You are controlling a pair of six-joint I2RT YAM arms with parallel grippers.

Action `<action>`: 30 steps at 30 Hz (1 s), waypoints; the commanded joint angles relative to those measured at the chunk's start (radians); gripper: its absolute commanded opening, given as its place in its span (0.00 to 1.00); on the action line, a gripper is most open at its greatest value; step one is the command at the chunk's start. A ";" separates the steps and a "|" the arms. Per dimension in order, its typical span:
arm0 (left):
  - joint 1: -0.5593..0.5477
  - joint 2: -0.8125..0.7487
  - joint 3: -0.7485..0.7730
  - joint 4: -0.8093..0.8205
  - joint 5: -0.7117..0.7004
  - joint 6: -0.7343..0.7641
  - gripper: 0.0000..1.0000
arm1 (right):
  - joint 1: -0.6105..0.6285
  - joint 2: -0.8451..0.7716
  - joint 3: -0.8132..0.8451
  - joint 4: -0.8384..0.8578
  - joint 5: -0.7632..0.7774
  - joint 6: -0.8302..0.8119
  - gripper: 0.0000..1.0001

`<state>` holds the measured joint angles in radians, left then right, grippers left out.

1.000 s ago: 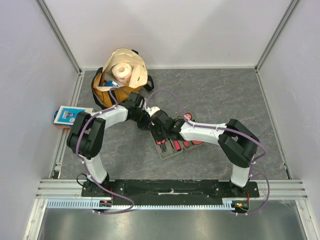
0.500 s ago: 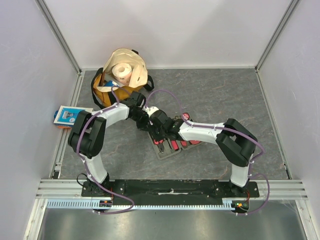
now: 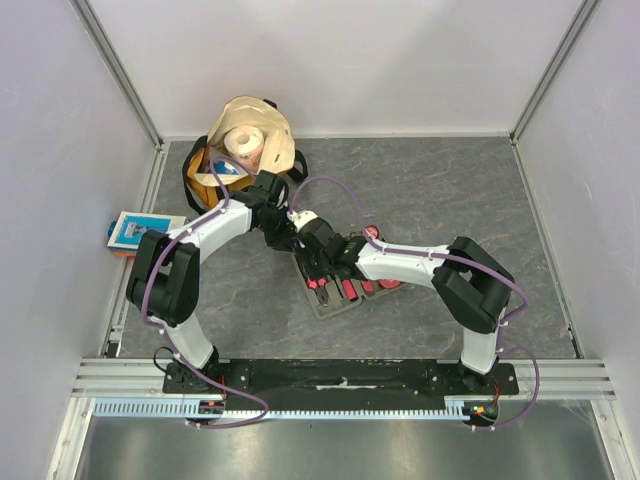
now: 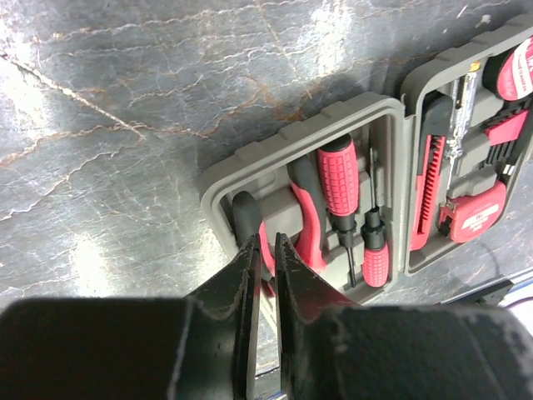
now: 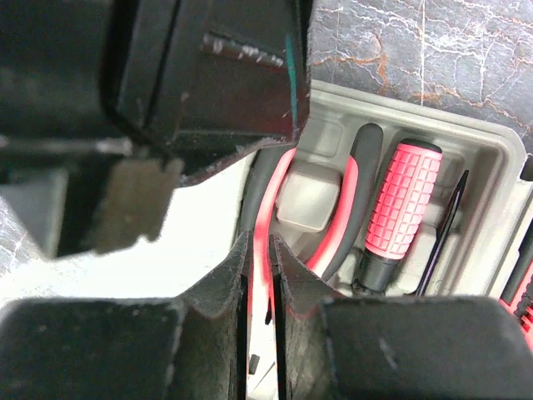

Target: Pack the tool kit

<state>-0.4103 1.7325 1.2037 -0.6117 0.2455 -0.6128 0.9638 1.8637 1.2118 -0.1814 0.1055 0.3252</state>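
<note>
Overhead shot is bright and even, with soft light from above and only faint shadows under the arms on the worktop (image 3: 450,190). The left wrist cam catches big white glare blotches off the shiny stone, and the left pincer (image 4: 266,243) is a dark, soft-focus lump. The right wrist cam is murky up top. The right pincer (image 5: 261,243) is blurry, the red pliers handle (image 5: 260,287) between its fingers is smeared, and there's a blown-out patch lower left.

Grey marbled table (image 3: 450,190) with case (image 4: 333,115) and bag (image 3: 280,152)

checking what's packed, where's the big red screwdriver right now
In the left wrist view, the big red screwdriver lies in the left half of the grey case, between the pliers on its left and a smaller screwdriver on its right.
</note>
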 commanded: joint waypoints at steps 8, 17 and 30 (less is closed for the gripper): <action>-0.012 0.050 -0.029 -0.014 -0.006 0.031 0.10 | 0.003 0.034 -0.004 0.030 -0.032 0.012 0.18; -0.024 0.075 -0.029 -0.016 0.006 0.035 0.06 | 0.003 0.068 -0.032 0.014 -0.047 0.006 0.11; -0.042 0.113 -0.012 -0.048 0.006 0.033 0.07 | 0.004 0.112 -0.018 -0.047 -0.032 -0.003 0.04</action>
<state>-0.4290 1.8114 1.1885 -0.6266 0.2420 -0.6102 0.9630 1.9015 1.2098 -0.1535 0.0750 0.3290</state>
